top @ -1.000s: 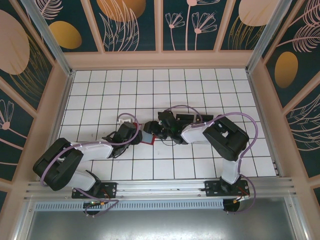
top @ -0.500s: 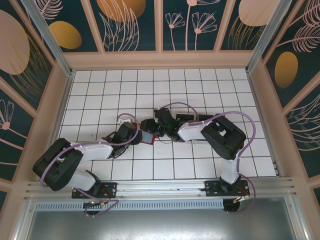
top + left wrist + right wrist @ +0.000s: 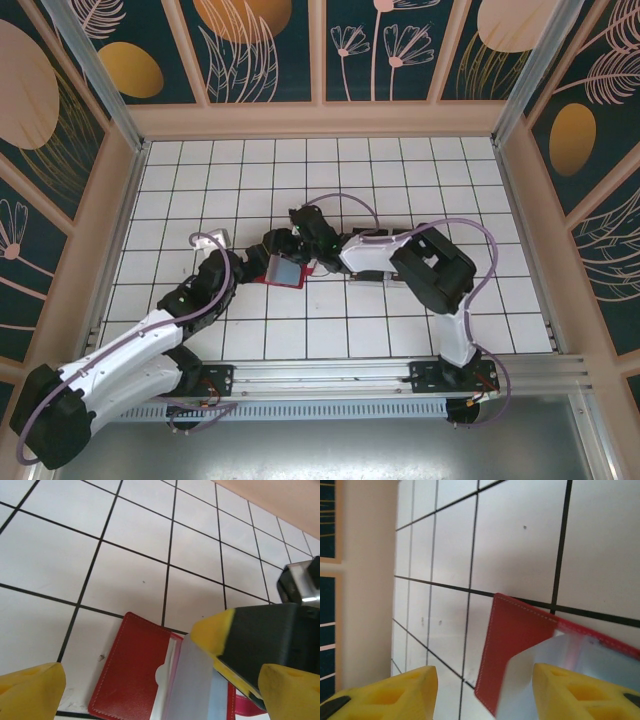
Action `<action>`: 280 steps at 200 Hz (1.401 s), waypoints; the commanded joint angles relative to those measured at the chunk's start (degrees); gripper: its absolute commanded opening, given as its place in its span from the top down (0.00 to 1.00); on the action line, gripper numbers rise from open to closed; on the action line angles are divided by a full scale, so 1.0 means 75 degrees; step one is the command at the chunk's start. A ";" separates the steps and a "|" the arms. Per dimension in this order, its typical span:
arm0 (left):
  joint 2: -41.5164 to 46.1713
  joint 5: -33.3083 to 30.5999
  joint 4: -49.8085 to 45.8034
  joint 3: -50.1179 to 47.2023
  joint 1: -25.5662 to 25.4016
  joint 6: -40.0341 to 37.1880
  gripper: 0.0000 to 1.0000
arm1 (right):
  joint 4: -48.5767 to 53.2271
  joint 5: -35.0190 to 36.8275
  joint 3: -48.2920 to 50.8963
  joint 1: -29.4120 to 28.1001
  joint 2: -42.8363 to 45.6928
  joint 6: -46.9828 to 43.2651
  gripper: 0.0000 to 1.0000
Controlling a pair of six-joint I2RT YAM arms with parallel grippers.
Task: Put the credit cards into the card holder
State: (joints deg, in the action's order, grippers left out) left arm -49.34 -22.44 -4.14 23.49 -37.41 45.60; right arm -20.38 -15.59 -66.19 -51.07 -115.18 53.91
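Note:
The red card holder (image 3: 270, 277) lies on the white tiles, also seen in the left wrist view (image 3: 132, 670) and the right wrist view (image 3: 515, 635). A clear plastic page of the holder stands tilted. My right gripper (image 3: 296, 246) (image 3: 485, 692) hovers over it, jaws apart; one yellow fingertip (image 3: 212, 630) rests on the page's upper edge, the other finger is clear of it. Left of the holder, my left gripper (image 3: 262, 254) (image 3: 160, 695) stands wide open, holding nothing.
The tiled floor (image 3: 400, 180) is bounded by pink walls (image 3: 320, 120) on three sides. A pink strap (image 3: 247, 707) shows beside the holder. Both arms meet at the middle of the floor, fingers close together.
My left gripper has opened wide and risen higher above the floor. The right gripper has moved left with the plastic page, which now stands over the holder.

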 commanded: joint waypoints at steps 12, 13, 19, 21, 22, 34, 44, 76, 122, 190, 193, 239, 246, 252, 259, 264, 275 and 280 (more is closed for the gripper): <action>-0.0013 -0.0266 -0.0791 0.0250 0.0037 0.0206 0.02 | 0.0512 -0.0171 -0.0534 -0.0104 -0.0712 -0.0292 0.47; -0.0016 -0.0272 -0.0799 0.0253 0.0028 0.0215 0.02 | 0.0525 -0.0171 -0.0542 -0.0110 -0.0729 -0.0300 0.47; -0.0030 -0.0253 -0.0818 0.0255 0.0031 0.0222 0.01 | 0.0599 -0.0171 -0.0594 -0.0130 -0.0793 -0.0348 0.47; -0.0030 -0.0245 -0.0827 0.0261 0.0031 0.0224 0.02 | 0.0609 -0.0179 -0.0601 -0.0129 -0.0807 -0.0357 0.47; -0.0030 -0.0244 -0.0829 0.0264 0.0031 0.0218 0.01 | 0.0614 -0.0181 -0.0605 -0.0129 -0.0811 -0.0362 0.47; -0.0036 -0.0222 -0.0876 0.0267 0.0031 0.0253 0.01 | 0.0676 -0.0199 -0.0608 -0.0152 -0.0863 -0.0421 0.47; -0.0030 -0.0209 -0.0901 0.0260 0.0030 0.0259 0.01 | 0.0739 -0.0194 -0.0576 -0.0175 -0.0858 -0.0485 0.47; 0.0090 -0.0184 -0.1055 0.0297 0.0031 0.0320 0.02 | 0.1187 -0.0186 -0.0651 -0.0307 -0.0880 -0.0885 0.47; 0.0480 -0.0272 -0.1322 0.0348 0.0022 0.0409 0.02 | 0.1824 0.0027 -0.0760 -0.0560 -0.0856 -0.1332 0.47; 0.0327 -0.0086 -0.1452 0.0581 0.0029 0.0279 0.02 | 0.2020 0.0291 -0.0423 -0.0779 -0.0299 -0.1408 0.46; 0.0317 -0.0074 -0.1452 0.0593 0.0031 0.0273 0.02 | 0.2050 0.0306 -0.0451 -0.0782 -0.0280 -0.1422 0.46; 0.0215 -0.0110 -0.1428 0.0816 0.0042 0.0161 0.02 | 0.2506 0.0572 -0.0905 -0.0966 0.0078 -0.1604 0.43; 0.0174 -0.0094 -0.1431 0.0861 0.0058 0.0143 0.02 | 0.2507 0.0590 -0.0911 -0.0989 0.0127 -0.1587 0.43; 0.0130 -0.0081 -0.1428 0.0914 0.0082 0.0120 0.02 | 0.2497 0.0604 -0.0912 -0.1013 0.0172 -0.1576 0.43; 0.0068 -0.0031 -0.1433 0.0974 0.0117 0.0090 0.02 | 0.2506 0.0631 -0.0912 -0.1029 0.0225 -0.1565 0.43; 0.0025 0.0015 -0.1428 0.1013 0.0148 0.0075 0.02 | 0.2507 0.0648 -0.0907 -0.1039 0.0253 -0.1555 0.43; -0.0039 0.0115 -0.1388 0.1075 0.0253 0.0028 0.01 | 0.2500 0.0661 -0.0935 -0.1087 0.0295 -0.1531 0.43; -0.0064 0.0148 -0.1371 0.1098 0.0290 0.0005 0.01 | 0.2494 0.0661 -0.0946 -0.1101 0.0309 -0.1518 0.43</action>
State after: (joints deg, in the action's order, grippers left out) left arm -48.93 -22.61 -13.98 29.43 -36.64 47.40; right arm -3.66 -12.34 -71.66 -58.50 -115.92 43.33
